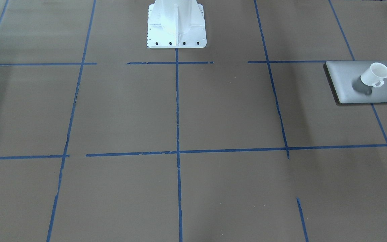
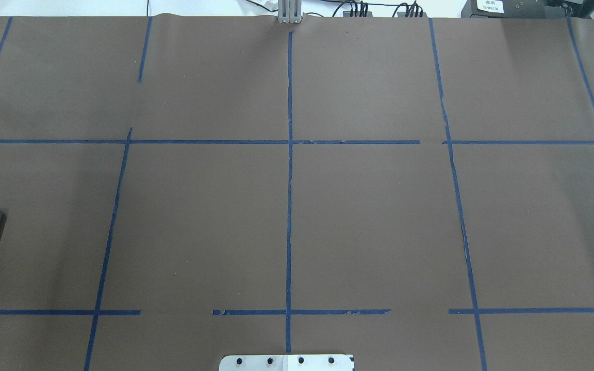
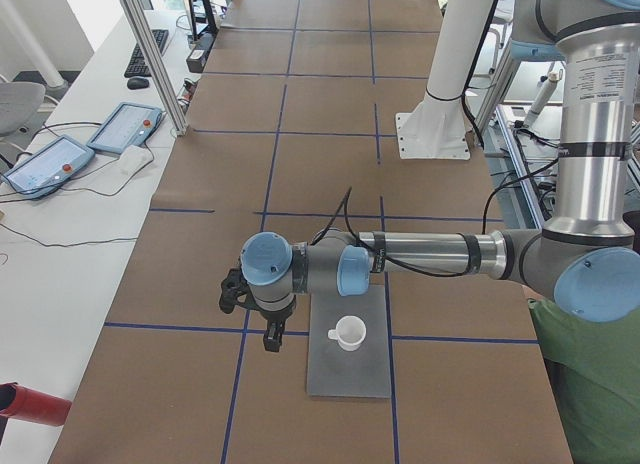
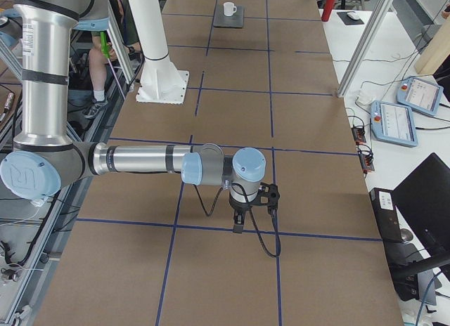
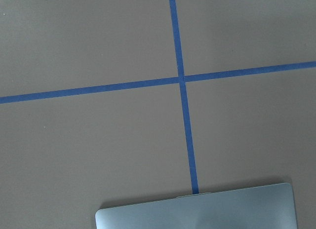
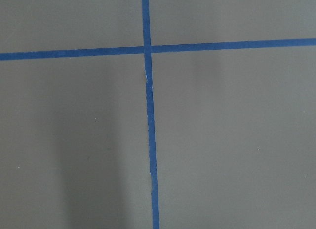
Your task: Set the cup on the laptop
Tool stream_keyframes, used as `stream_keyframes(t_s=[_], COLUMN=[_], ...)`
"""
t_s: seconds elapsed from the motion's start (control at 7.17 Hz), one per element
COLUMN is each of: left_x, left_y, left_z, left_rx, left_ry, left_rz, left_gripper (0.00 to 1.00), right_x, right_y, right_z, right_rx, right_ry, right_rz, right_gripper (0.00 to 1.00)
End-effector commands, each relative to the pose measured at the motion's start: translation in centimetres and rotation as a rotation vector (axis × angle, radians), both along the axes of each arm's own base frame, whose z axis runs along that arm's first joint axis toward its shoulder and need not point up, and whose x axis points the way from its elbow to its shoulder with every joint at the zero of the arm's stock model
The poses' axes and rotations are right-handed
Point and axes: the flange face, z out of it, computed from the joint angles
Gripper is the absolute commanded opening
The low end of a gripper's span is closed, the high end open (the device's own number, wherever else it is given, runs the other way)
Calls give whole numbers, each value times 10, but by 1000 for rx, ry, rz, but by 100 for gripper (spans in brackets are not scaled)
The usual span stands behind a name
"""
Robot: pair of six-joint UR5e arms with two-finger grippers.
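Note:
The white cup stands upright on the silver-grey laptop, which lies flat on the table at the robot's far left. Both also show in the exterior left view, the cup on the laptop, and far off in the exterior right view, the cup on the laptop. The left gripper hangs over the table beside the laptop, apart from the cup; it is open. The right gripper hangs over the table far from both; it is open.
The table is covered in brown paper with a blue tape grid. The white robot base stands at the table's middle edge. A side bench holds teach pendants and a keyboard. A laptop edge shows in the left wrist view.

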Motion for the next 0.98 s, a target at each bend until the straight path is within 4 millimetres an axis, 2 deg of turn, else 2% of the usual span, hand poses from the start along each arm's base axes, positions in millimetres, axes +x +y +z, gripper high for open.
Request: stream_keyframes(t_s=[0.0,0.84], left_x=[0,-4], left_y=[0,-3], left_z=[1,2], left_rx=[-5,-40], left_ry=[-3,-50], left_rz=[-4,-42], left_gripper=[100,100], right_x=[0,0], right_y=[0,0], right_z=[0,0], right_rx=[0,0], right_ry=[0,0], right_rz=[0,0], right_gripper=[100,100])
